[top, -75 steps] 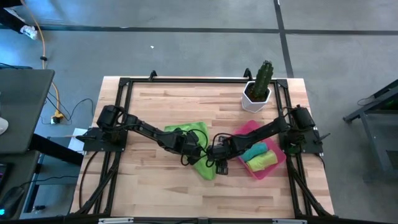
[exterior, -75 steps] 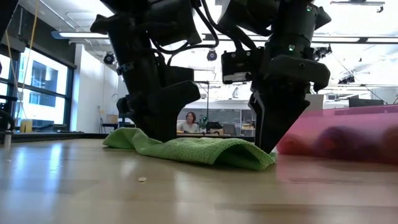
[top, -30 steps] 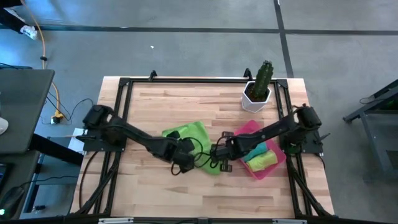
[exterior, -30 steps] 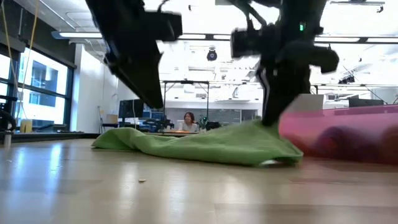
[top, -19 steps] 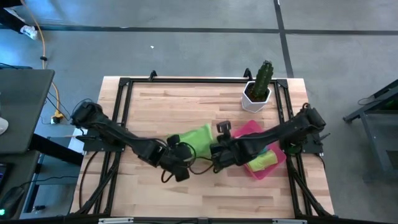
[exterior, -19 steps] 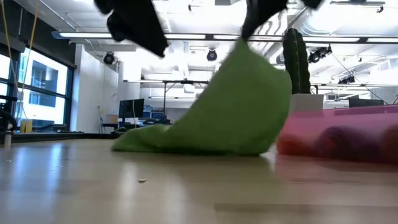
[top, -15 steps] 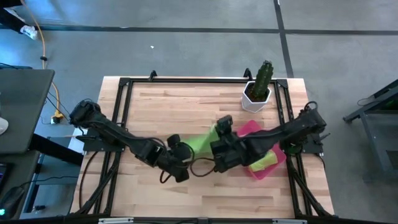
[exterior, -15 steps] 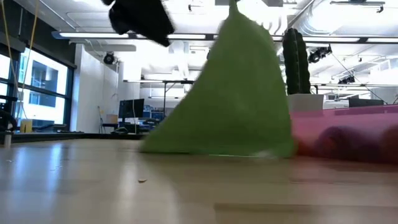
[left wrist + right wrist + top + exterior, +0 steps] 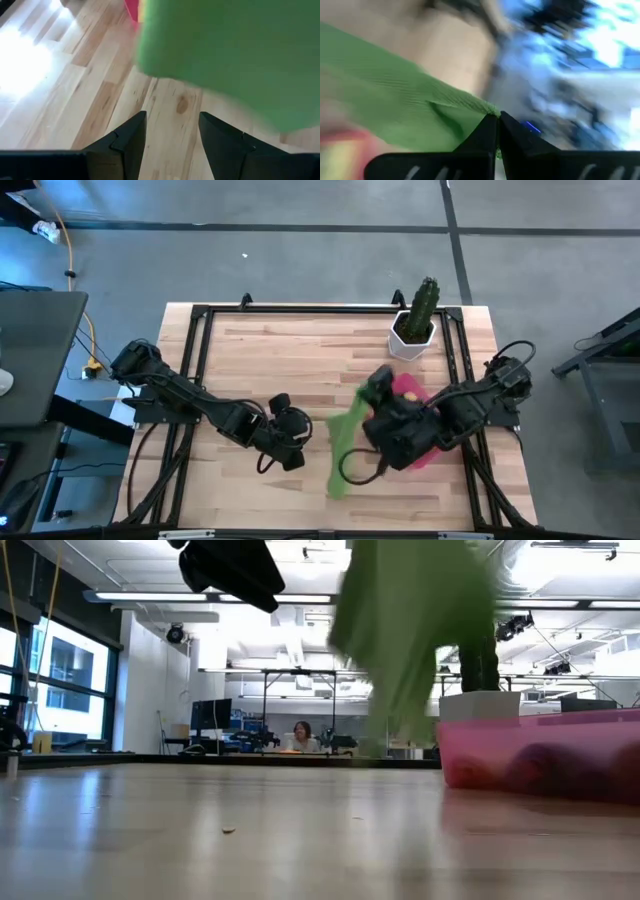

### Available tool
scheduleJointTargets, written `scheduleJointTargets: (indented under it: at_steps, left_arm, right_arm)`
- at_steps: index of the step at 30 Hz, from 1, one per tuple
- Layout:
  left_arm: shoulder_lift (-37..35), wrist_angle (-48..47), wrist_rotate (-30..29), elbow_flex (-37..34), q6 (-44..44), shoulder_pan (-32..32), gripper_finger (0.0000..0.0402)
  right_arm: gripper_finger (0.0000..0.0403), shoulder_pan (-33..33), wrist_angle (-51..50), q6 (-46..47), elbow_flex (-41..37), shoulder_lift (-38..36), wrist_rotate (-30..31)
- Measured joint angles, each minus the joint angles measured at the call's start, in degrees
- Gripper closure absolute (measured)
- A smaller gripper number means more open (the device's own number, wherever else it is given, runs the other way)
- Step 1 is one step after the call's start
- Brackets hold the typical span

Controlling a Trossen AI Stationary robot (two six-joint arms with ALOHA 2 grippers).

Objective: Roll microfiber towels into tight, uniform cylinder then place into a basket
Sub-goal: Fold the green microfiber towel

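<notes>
The right end effector [image 9: 497, 120] is closed on a corner of a lime green towel [image 9: 343, 448] and holds it up off the bench [image 9: 280, 350]. In the high view the towel hangs as a narrow green strip in the lower centre of the frame, running from the right arm's wrist down toward the bench's front edge. In the low view it shows as a blurred green shape [image 9: 415, 630] in the upper centre of the frame, clear of the wood, with its lower end just left of the basket [image 9: 540, 755]. In the right wrist view the two dark fingers [image 9: 485, 135] meet on the cloth's edge.

The left end effector [image 9: 171, 132] is open and holds nothing. In the high view it sits left of centre in the lower half of the frame [image 9: 290, 442], just beside the hanging towel but apart from it. In its own wrist view the fingers [image 9: 125, 142] stand well apart over bare wood, and the green towel [image 9: 235, 55] fills the frame's upper right.

The pink basket [image 9: 415, 390] lies right of centre in the high view, largely covered by the right arm, below the white pot with a cactus [image 9: 414, 320]. In the low view, dim rolled shapes show through its translucent wall; their colours cannot be told.

A person [image 9: 300, 737] sits far back in the room.
</notes>
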Motion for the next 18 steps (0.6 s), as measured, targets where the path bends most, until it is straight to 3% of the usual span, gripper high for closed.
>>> scheduleJointTargets:
  at_steps: [3,5,7,10,12,14,16,18]
  left_arm:
    - [0.0,0.02,-0.3,0.0,0.02,0.0,0.0229]
    - [0.0,0.02,-0.71,0.0,0.0,0.0,0.0229]
    - [0.0,0.04,-1.08,0.0,-0.02,0.0,0.0229]
    - [0.0,0.03,-1.25,0.0,-0.02,0.0,0.0229]
    - [0.0,0.04,-1.25,0.0,-0.05,-0.09,0.0229]
    - [0.0,0.47,-1.6,0.0,-0.04,-0.26,0.0229]
    - [0.0,2.29,-1.73,0.0,0.15,-0.26,0.0229]
    - [-0.36,5.03,-2.05,-0.04,1.69,-0.26,0.0229]
  right_arm:
    - [0.0403,-0.17,0.8,4.07,0.42,0.0,17.85]
    - [0.0403,-0.5,5.07,3.84,-0.21,-0.04,22.99]
    - [0.0403,-0.53,8.91,0.79,-0.76,-0.04,19.07]
    - [0.0403,0.3,10.58,-4.81,-1.07,0.02,4.47]
    - [0.0403,0.69,9.87,-6.29,-1.09,0.02,-0.83]
    - [0.0403,0.98,8.58,-5.83,-1.09,0.02,0.09]
    - [0.0403,0.96,6.81,-3.25,-1.09,0.02,4.7]
    - [0.0403,0.52,6.35,0.09,-1.09,0.02,3.49]
